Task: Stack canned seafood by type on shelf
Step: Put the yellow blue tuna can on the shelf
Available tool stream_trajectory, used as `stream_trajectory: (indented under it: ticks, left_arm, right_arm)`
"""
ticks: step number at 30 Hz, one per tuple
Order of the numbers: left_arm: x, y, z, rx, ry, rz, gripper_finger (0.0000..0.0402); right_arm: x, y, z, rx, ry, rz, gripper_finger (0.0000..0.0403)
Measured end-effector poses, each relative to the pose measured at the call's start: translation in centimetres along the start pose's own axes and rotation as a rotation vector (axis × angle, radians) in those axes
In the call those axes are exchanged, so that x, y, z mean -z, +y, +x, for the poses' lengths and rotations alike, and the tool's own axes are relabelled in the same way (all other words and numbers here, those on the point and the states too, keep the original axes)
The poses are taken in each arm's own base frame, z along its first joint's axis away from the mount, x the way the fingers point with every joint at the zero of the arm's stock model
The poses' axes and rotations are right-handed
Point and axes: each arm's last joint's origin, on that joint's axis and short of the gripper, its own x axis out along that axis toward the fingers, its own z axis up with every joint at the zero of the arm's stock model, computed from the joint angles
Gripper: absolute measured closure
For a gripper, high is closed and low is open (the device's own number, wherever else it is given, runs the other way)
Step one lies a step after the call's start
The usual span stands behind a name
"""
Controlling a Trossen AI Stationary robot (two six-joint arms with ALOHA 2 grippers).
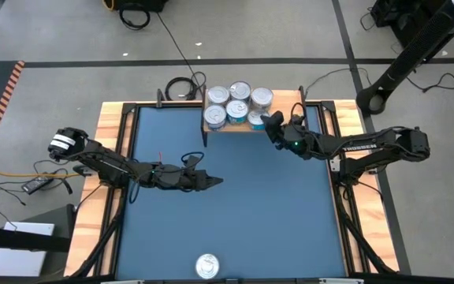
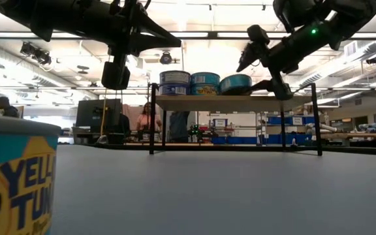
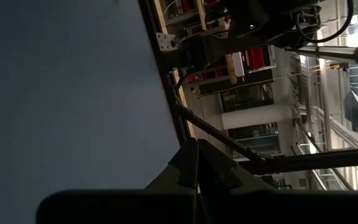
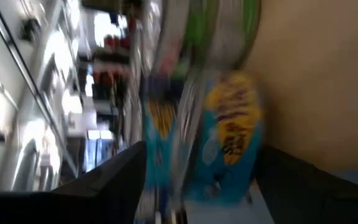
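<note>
The light-wood shelf [image 1: 211,125] [image 2: 234,101] stands on black legs at the table's far edge. Several silver-lidded cans [image 1: 239,101] sit on it, some with teal labels [image 2: 204,83]. One teal can [image 1: 256,121] [image 2: 235,83] lies tilted at the shelf's near right part. My right gripper [image 1: 272,126] [image 2: 267,62] is open just to that can's right, and the can [image 4: 229,143] shows blurred beyond its spread fingers. My left gripper [image 1: 213,181] [image 2: 115,73] [image 3: 194,165] hangs shut and empty above the table's middle. Another can [image 1: 206,266] [image 2: 15,176] stands at the near edge.
Wooden strips [image 1: 109,150] and black rails edge the blue table [image 1: 243,213]. Cables [image 1: 181,85] lie behind the shelf on the floor side. People and benches show in the room beyond the table in the low view.
</note>
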Motion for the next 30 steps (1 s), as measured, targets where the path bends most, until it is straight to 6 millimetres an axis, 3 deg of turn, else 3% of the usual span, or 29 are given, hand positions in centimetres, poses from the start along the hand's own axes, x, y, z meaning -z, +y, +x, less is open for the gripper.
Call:
stream_trajectory:
  ticks: [6, 16, 22, 30]
  left_arm:
    - [0.0, 0.0, 0.0, 0.0, 0.0, 0.0, 0.0394]
    - [0.0, 0.0, 0.0, 0.001, 0.0, 0.0, 0.0394]
    - [0.0, 0.0, 0.0, 0.001, 0.0, 0.002, 0.0394]
    - [0.0, 0.0, 0.0, 0.0, 0.0, 0.006, 0.0394]
  right_arm:
    - [0.4, -0.2, -0.1, 0.018, 0.073, 0.003, 0.0094]
    - [0.2, 0.2, -1.3, 0.025, 0.106, 0.018, 0.0103]
    - [-0.4, -0.3, -2.6, 0.118, 0.125, 0.001, 0.0104]
    - [-0.7, -0.2, -2.4, 0.113, 0.108, 0.017, 0.0103]
